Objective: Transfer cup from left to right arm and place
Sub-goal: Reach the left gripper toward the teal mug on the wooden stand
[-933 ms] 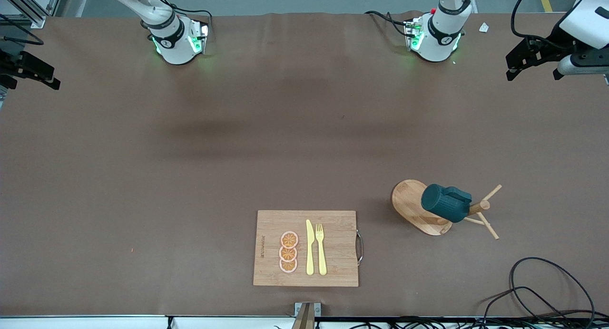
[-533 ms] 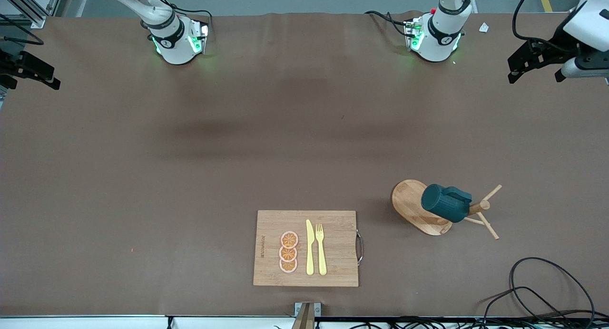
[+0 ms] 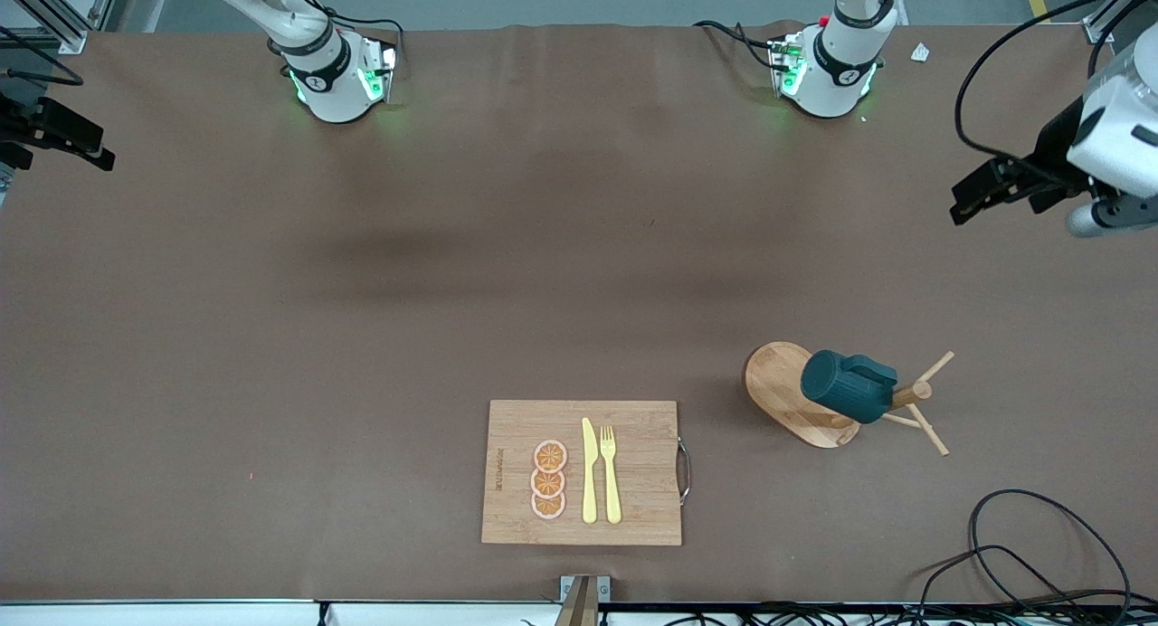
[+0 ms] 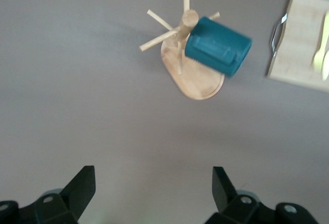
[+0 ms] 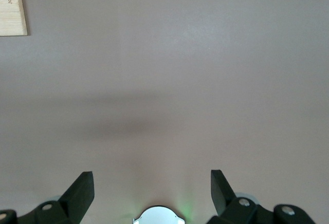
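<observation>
The cup [image 3: 848,387] hangs tipped on its side on a wooden mug stand [image 3: 796,400] in the lower right of the front view, toward the left arm's end of the table, its round bottom turned toward the cutting board [image 3: 582,472] at lower centre. Its long axis lies roughly level, running along the peg that carries it. The left gripper [image 3: 975,194] hovers at the right edge of that view, over bare table, jaws spread wide and empty; the cup sits lower in the frame from it, nearer the front camera. The right gripper [image 5: 152,183] waits at the upper left edge, jaws wide, well apart from the cup. The left arm is clearly the nearer one.
</observation>
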`<state>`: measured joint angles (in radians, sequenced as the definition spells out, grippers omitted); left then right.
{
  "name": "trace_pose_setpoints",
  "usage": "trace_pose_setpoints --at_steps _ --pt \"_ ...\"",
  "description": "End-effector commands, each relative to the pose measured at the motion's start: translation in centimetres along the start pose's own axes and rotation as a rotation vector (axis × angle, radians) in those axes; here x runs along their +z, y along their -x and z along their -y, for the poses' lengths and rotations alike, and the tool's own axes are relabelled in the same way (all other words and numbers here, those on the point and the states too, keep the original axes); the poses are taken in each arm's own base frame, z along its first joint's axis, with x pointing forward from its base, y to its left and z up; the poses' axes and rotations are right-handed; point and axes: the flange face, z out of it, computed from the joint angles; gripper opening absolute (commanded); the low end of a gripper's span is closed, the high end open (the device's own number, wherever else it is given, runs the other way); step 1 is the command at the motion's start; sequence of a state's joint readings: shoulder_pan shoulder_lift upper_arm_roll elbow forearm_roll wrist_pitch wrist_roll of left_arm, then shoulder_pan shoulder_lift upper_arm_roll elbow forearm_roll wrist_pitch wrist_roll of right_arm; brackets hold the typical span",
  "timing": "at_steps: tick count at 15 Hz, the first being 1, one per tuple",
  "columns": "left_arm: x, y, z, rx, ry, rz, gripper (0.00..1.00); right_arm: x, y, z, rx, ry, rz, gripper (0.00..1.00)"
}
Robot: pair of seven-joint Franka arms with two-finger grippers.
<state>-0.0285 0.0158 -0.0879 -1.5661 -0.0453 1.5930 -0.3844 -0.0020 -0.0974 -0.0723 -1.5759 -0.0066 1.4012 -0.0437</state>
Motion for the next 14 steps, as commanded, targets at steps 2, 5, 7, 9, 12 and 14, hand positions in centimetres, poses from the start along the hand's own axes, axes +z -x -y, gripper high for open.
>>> trace_pose_setpoints --at_steps 2,5,7,9,12,14 --pt "2.7 -2.8 -1.3 -0.252 0.058 0.006 1.0 -0.4 0.6 0.0 -0.008 0.015 -0.006 1.0" --pt "5.4 -4.1 -2.2 -0.459 0.139 0.051 1.0 -0.4 0.7 0.0 -0.01 0.014 -0.006 1.0" --pt "8.0 -5.0 -2.7 -0.592 0.19 0.07 1.0 -0.4 0.7 0.0 -0.008 0.014 -0.006 1.0" --pt "10.4 -6.1 -3.2 -0.702 0.218 0.1 1.0 -0.4 0.7 0.1 -0.011 0.015 -0.006 1.0" --pt "13.3 -7.4 -3.4 -0.769 0.255 0.15 1.0 -0.4 0.7 0.0 -0.008 0.014 -0.006 1.0" --pt "15.1 -8.3 -3.4 -0.812 0.288 0.182 1.0 -0.4 0.7 0.0 -0.01 0.014 -0.006 1.0"
